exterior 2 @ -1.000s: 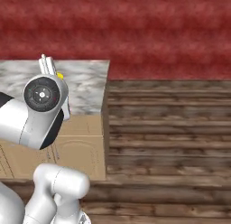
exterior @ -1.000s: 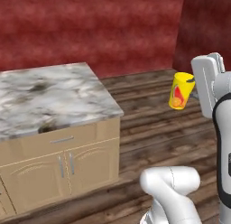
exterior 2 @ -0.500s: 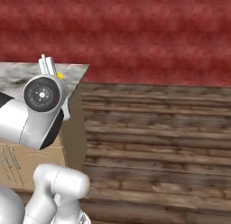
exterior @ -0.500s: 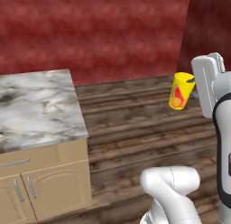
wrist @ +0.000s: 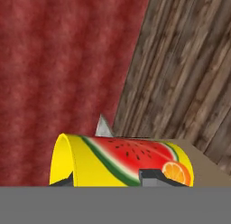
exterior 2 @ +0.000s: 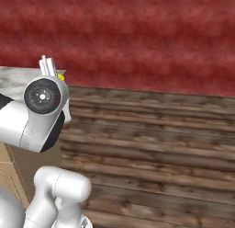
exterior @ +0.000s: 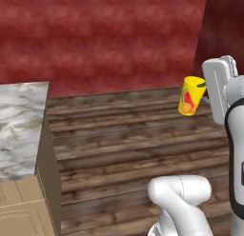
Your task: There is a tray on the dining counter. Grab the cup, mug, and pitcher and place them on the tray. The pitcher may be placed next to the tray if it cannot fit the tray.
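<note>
The cup (exterior: pixel 190 96) is yellow with a watermelon and orange print. It hangs in the air at the right of the left base view, over the wooden floor. My gripper (exterior: pixel 199 90) is shut on it from the right side. In the hand view the cup (wrist: pixel 122 160) lies across the bottom, with my dark fingertips (wrist: pixel 152 176) pressed on its sides. A sliver of the cup (exterior 2: pixel 60 76) peeks out behind my arm in the right base view. The tray, dining counter, mug and pitcher are out of view.
A marble-topped tan cabinet (exterior: pixel 21 125) stands at the left, and its corner (exterior 2: pixel 16 80) sits behind my arm. A dark red wall (exterior: pixel 105 35) runs across the back. Wooden plank floor (exterior: pixel 128 135) stretches between the cabinet and the wall.
The whole picture has shifted, so the camera has moved: the marble cabinet has slid to the left edge of both base views. The cup stays held in the same place beside my arm.
</note>
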{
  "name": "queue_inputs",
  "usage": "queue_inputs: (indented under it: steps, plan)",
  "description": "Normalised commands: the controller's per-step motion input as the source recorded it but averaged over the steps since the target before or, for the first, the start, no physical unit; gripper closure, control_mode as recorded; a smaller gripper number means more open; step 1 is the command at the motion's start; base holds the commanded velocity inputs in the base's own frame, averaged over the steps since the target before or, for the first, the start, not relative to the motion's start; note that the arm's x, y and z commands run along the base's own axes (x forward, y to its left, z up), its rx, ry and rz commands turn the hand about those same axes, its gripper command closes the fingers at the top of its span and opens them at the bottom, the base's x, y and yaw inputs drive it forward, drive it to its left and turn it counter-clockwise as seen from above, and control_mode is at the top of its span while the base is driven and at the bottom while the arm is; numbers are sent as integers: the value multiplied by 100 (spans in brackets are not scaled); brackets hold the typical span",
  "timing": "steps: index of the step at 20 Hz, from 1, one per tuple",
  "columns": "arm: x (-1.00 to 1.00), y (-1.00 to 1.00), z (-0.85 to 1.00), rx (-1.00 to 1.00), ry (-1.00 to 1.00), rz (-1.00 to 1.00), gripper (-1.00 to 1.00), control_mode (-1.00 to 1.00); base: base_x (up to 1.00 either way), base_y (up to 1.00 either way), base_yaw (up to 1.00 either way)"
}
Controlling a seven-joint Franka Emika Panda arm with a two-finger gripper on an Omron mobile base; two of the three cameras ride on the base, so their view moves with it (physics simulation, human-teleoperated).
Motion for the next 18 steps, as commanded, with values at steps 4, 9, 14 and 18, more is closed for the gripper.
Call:
queue_inputs:
  steps: [4,9,14,18]
  plan:
    - [0,0,0,0,0,0,100,100,84,-100,20]
    - [0,0,0,0,0,0,100,100,86,-100,20]
    - [0,0,0,0,0,0,100,100,90,-100,21]
    - [0,0,0,0,0,0,100,100,99,-100,24]
